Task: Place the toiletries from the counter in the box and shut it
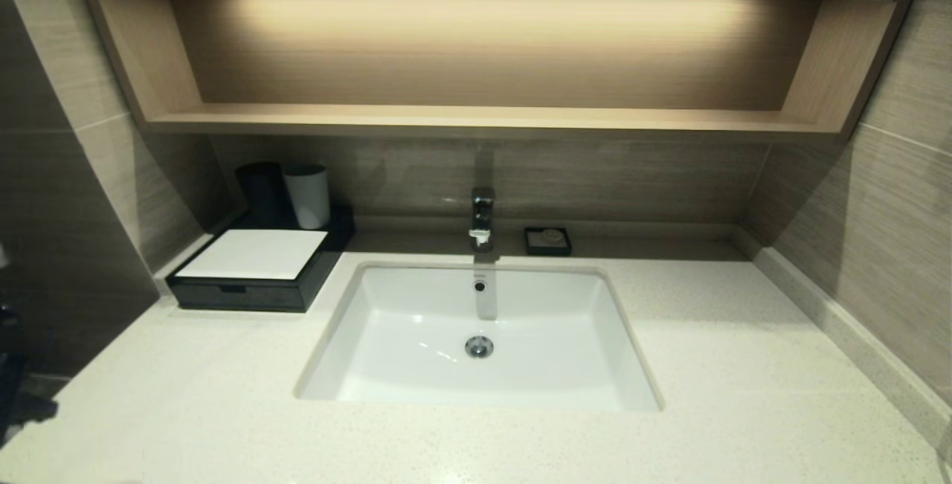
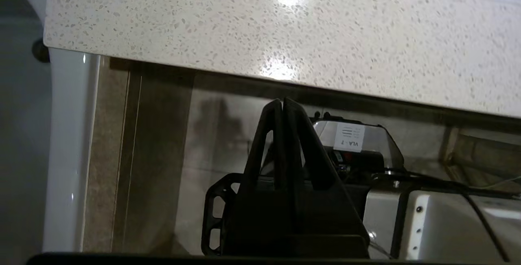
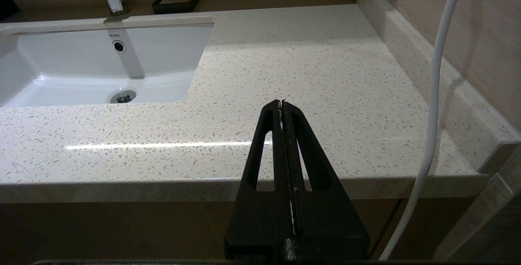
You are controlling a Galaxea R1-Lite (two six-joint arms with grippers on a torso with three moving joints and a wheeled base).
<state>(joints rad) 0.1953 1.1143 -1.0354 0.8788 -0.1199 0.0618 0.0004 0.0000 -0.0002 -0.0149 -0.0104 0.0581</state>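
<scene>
Counter point(image 1: 744, 335) is bare of packets; none visible, so prob. stowed. Box point(image 1: 256, 268) sits back-left by sink point(image 1: 476, 335), drawer flush = looks closed. Left gripper point(image 2: 283, 104) above and out past counter edge, fingers together, empty; right gripper point(image 3: 281, 104) same, parked at front edge. Sink reads "TOTO"; robot label "VLA-7".

Left end effector point(image 2: 283, 104) and right end effector point(image 3: 281, 104) both pinched closed, holding nothing.
</scene>
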